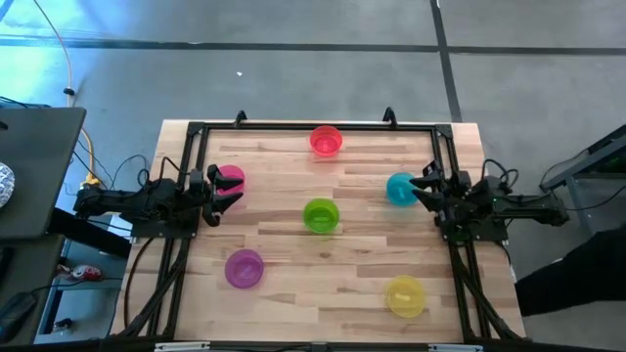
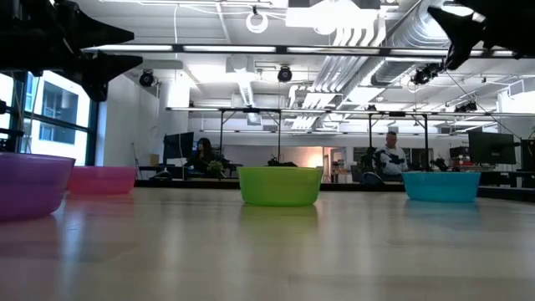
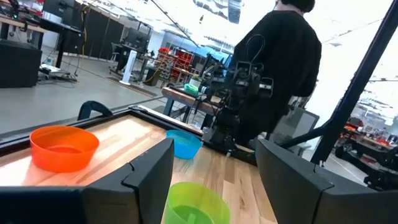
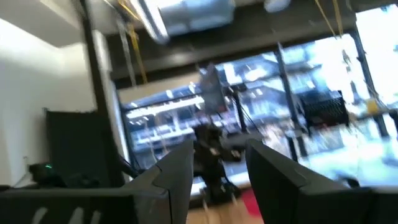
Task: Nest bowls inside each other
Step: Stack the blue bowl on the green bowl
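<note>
Six small bowls stand apart on their bases on the wooden table: red (image 1: 326,141) near the far edge, pink (image 1: 228,179) at left, blue (image 1: 400,189) at right, green (image 1: 321,216) in the middle, purple (image 1: 244,268) and yellow (image 1: 405,296) nearer the front. My left gripper (image 1: 212,188) is open and hangs high over the pink bowl's left side (image 2: 100,178). My right gripper (image 1: 422,185) is open and raised just right of the blue bowl (image 2: 441,186). The left wrist view shows the red (image 3: 62,146), blue (image 3: 183,143) and green (image 3: 196,202) bowls beyond the open fingers.
A black metal frame (image 1: 293,127) runs along the table's far, left and right edges. A person in black (image 3: 283,68) stands beyond the table's right side behind the right arm. Bare wood lies between the bowls. More people sit far off in the room (image 2: 390,155).
</note>
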`<state>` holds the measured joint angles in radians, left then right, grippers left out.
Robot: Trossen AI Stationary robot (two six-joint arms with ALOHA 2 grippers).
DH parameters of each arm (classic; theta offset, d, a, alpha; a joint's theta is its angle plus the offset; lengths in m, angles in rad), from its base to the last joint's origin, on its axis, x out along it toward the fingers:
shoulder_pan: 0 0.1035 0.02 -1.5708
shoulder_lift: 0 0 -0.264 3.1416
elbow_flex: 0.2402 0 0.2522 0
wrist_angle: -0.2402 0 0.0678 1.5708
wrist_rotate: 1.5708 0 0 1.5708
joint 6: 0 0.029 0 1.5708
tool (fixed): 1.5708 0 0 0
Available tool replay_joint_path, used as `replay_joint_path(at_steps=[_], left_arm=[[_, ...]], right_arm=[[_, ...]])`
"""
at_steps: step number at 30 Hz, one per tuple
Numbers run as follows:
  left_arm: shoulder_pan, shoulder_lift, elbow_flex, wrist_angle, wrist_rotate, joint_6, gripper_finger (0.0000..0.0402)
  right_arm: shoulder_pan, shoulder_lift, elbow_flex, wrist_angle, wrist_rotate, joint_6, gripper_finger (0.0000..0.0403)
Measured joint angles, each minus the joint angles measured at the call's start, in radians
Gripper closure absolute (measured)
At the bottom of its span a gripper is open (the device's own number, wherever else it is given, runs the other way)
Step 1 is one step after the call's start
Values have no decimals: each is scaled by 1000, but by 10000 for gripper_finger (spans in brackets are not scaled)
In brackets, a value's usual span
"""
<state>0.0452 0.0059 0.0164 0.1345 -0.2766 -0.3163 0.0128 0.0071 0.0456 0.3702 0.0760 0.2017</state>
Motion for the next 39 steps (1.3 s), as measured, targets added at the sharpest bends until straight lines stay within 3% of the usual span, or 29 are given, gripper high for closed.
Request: replay_joint_path(at_steps=[12, 19, 23, 26, 33, 39], left_arm=[[0, 0, 0, 59, -82, -5, 186], [0, 0, 0, 32, -14, 169, 186], [0, 0, 0, -1, -38, 126, 186], [0, 0, 0, -11, -69, 78, 186], [0, 0, 0, -11, -138, 14, 186], [0, 0, 0, -11, -181, -47, 186]], right_arm=[[0, 0, 2, -75, 53, 217, 263], [1, 0, 2, -101, 44, 166, 263], [0, 0, 15, -23, 72, 112, 263], [0, 2, 96, -83, 57, 88, 263], [1, 136, 423, -541, 18, 54, 263], [0, 334, 643, -711, 188, 119, 263]])
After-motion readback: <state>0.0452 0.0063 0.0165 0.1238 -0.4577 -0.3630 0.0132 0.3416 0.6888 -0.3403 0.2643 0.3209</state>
